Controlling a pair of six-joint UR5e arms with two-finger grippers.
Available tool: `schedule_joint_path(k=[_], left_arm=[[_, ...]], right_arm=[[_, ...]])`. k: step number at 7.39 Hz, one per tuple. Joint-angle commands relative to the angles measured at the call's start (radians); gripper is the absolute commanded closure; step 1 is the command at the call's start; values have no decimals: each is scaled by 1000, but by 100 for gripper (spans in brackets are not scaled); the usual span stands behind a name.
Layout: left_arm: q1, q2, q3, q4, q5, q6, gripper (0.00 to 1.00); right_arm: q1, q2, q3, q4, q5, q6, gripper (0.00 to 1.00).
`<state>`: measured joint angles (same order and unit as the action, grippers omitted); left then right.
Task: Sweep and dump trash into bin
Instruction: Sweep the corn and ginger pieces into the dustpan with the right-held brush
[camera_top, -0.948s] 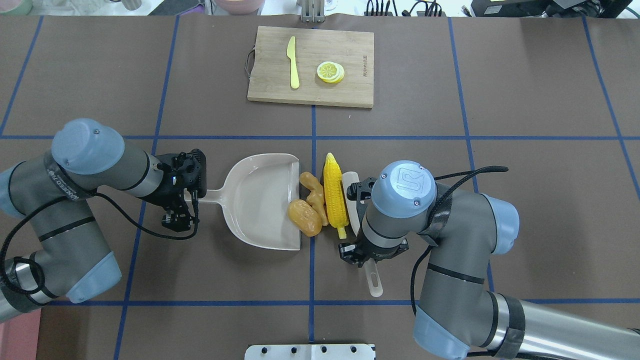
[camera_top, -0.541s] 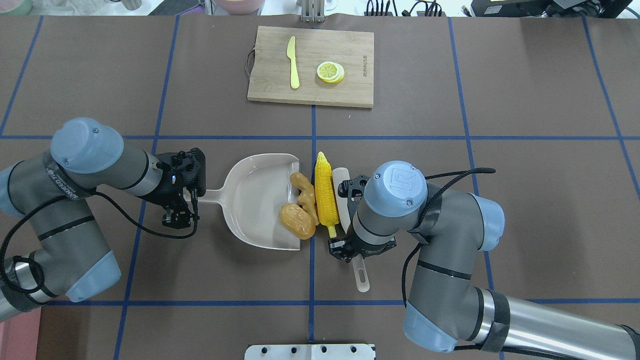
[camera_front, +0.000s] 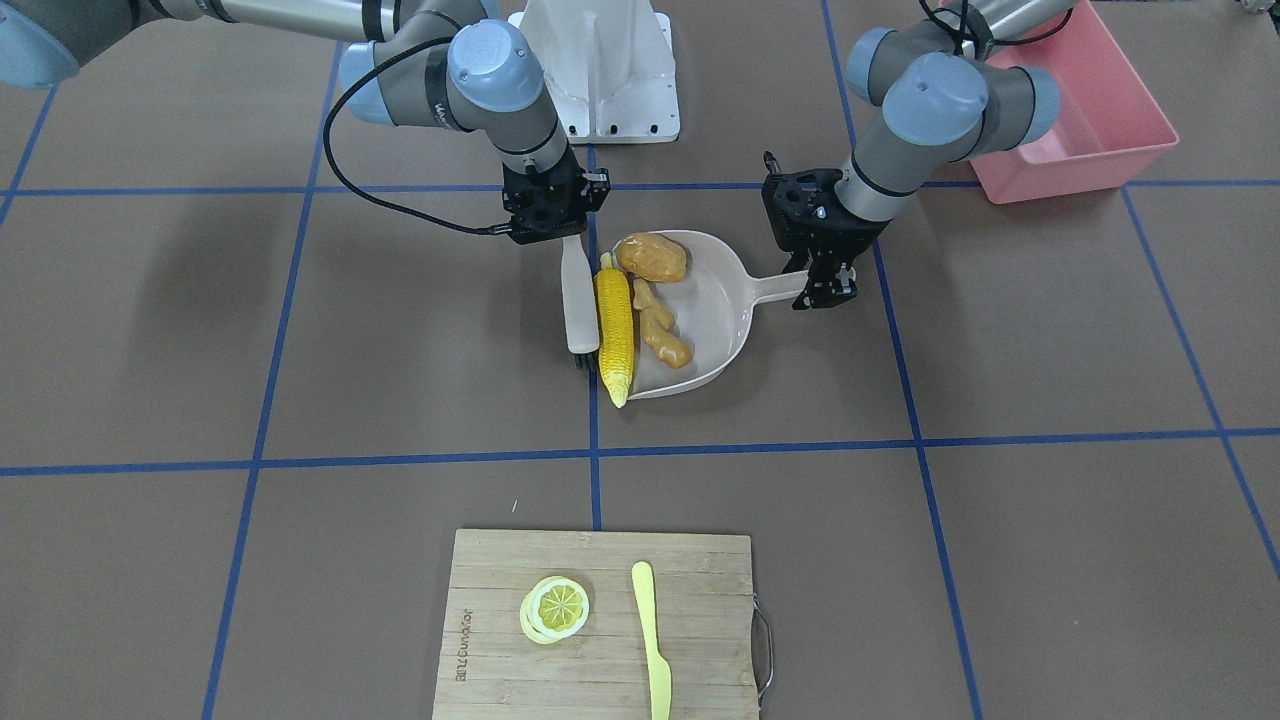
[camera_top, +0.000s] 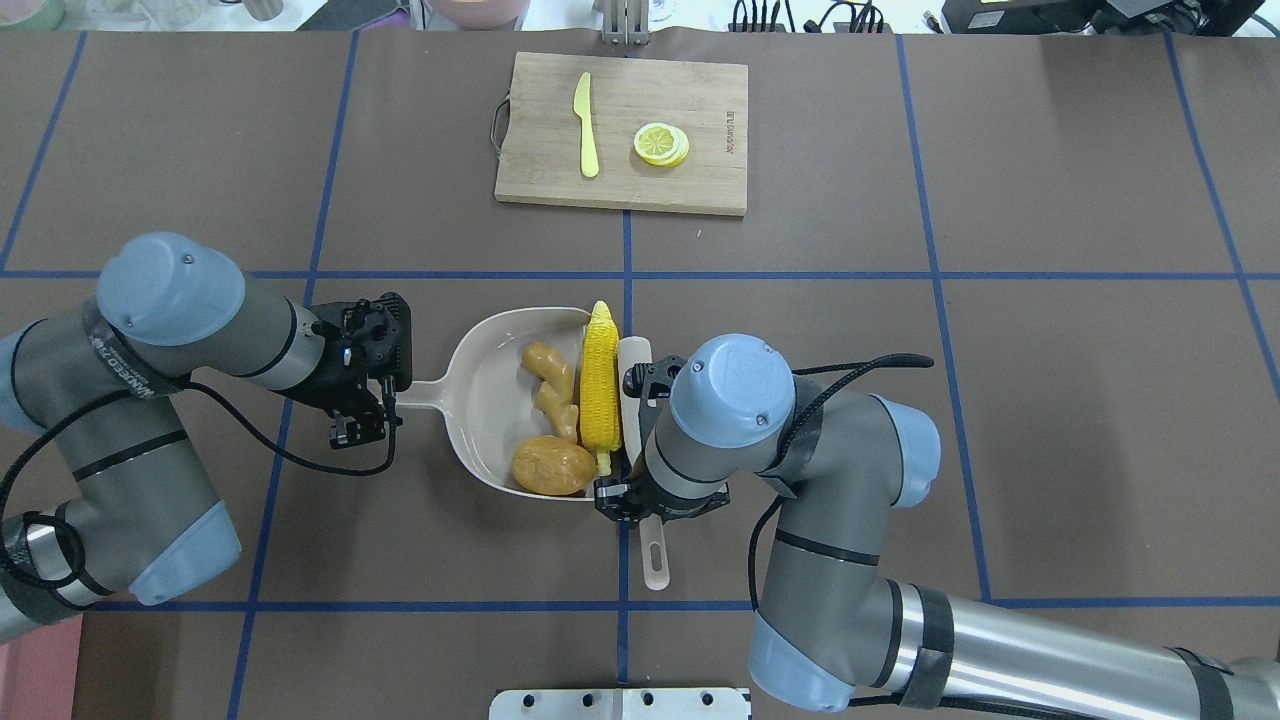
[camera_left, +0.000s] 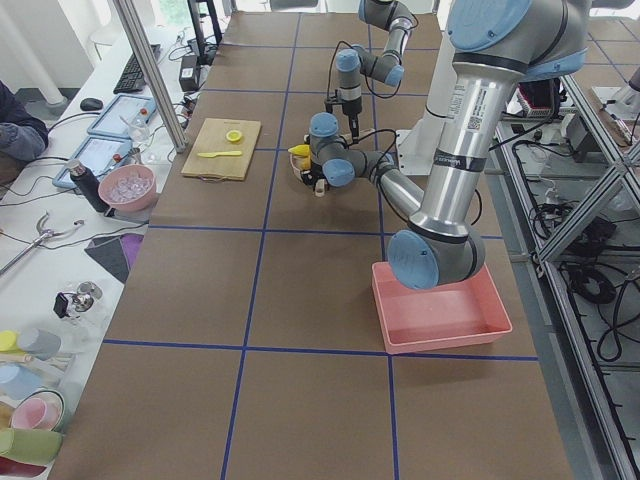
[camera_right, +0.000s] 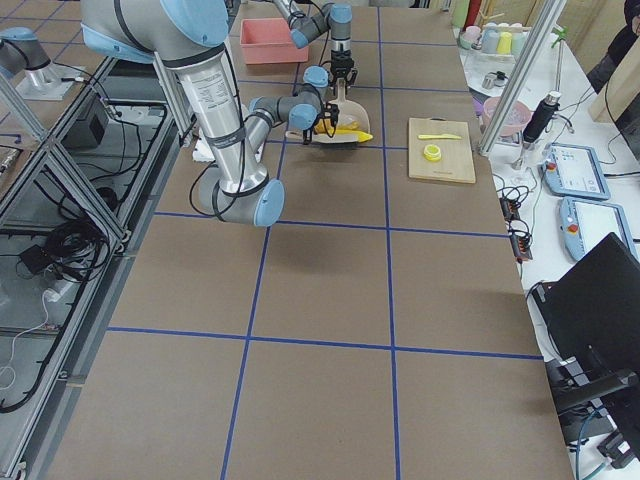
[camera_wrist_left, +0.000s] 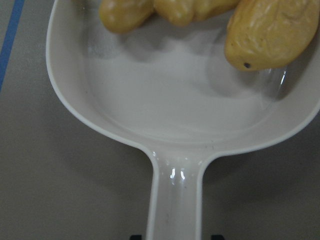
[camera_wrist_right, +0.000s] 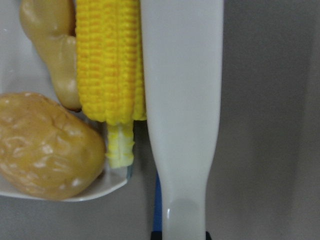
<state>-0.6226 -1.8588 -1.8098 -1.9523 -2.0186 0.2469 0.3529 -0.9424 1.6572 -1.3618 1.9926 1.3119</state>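
The beige dustpan (camera_top: 490, 400) lies flat at mid-table. My left gripper (camera_top: 385, 400) is closing on its handle, seen also in the front view (camera_front: 820, 285). The brown potato (camera_top: 553, 466) and tan ginger root (camera_top: 550, 378) lie inside the pan. The yellow corn cob (camera_top: 600, 375) lies along the pan's open lip. My right gripper (camera_front: 565, 235) is shut on a white brush (camera_top: 632, 385) pressed against the corn's right side. The pink bin (camera_front: 1090, 110) stands on my left, near the robot base, apart from both grippers.
A wooden cutting board (camera_top: 700, 100) at the far middle carries a lemon slice (camera_top: 660, 143) and a pale yellow knife (camera_top: 585, 125). The robot's white base plate (camera_top: 620, 703) sits at the near edge. Blue tape lines cross the brown table.
My right gripper has swept the brush leftward, pushing the corn, ginger and potato into the dustpan's mouth. The left gripper and dustpan have stayed put.
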Motion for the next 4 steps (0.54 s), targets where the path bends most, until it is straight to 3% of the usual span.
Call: schedule_joint_path(k=[1, 4], left_arm=[[1, 0, -8, 1, 1, 0, 71], [4, 0, -6, 6, 1, 0, 82]], right_arm=[[-31, 31, -45, 69, -23, 68, 100], [-66, 39, -77, 180, -40, 127, 100]])
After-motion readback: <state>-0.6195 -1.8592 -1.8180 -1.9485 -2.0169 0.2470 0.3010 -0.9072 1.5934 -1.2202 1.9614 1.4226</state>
